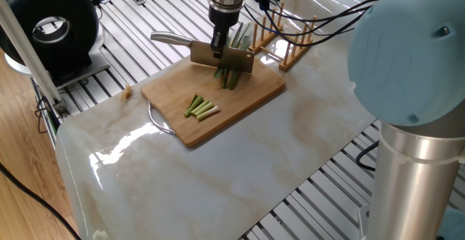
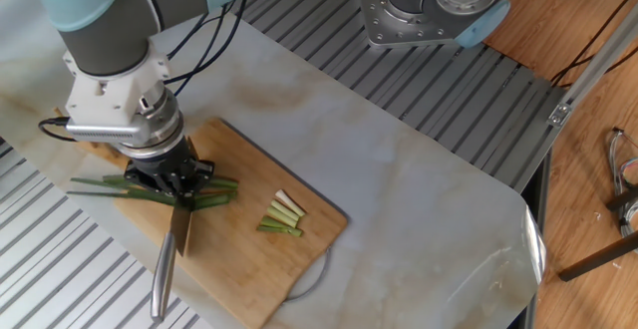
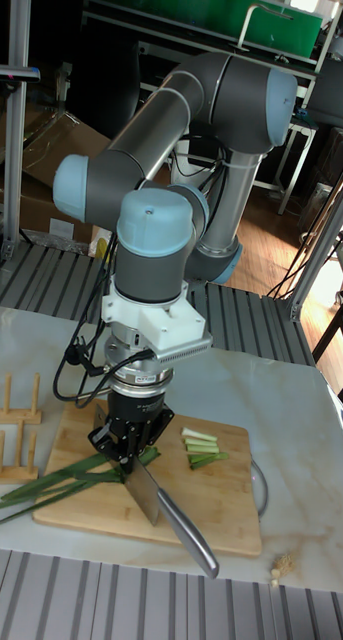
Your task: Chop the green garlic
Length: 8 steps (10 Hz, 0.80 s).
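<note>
Pincer [image 2: 179, 191]: clamped on knife [image 2: 177, 234].
Done: cut pieces [image 2: 282, 215], well clear of pincer.
Left: garlic [image 3: 61, 482] under pincer, uncut.

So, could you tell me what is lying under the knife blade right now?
The long green garlic stalks run crosswise under the knife on the cutting board. The hand does not cover the contact, and no cut-through can be seen.
</note>
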Available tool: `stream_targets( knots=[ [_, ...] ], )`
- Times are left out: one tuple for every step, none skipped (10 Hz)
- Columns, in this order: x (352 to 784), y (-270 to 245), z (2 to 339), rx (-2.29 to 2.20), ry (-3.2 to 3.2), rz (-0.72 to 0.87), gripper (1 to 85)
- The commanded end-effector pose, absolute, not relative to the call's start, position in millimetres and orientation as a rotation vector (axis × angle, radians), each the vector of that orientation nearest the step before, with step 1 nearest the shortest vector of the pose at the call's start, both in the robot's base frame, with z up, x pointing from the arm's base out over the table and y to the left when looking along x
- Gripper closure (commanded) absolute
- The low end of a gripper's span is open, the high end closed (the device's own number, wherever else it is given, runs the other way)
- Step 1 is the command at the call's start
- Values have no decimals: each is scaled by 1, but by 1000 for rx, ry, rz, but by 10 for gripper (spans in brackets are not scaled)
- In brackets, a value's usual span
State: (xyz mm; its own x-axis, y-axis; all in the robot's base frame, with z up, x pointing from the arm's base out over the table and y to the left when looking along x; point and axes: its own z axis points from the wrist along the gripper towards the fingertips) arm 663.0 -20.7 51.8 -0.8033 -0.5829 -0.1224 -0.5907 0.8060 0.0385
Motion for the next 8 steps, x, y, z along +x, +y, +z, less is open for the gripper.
stream_targets(
  knots=[
    [659,-32,55,-949,2914,72,843],
    [658,-35,62,-953,2925,63,843],
    [657,-38,68,-957,2935,53,843],
    [657,-39,72,-947,2948,43,843],
    [659,-32,70,-918,2952,44,843],
    [660,-26,66,-895,2945,63,843],
    [660,-24,65,-896,2940,68,843],
    [660,-24,65,-902,2936,67,843]
  ],
)
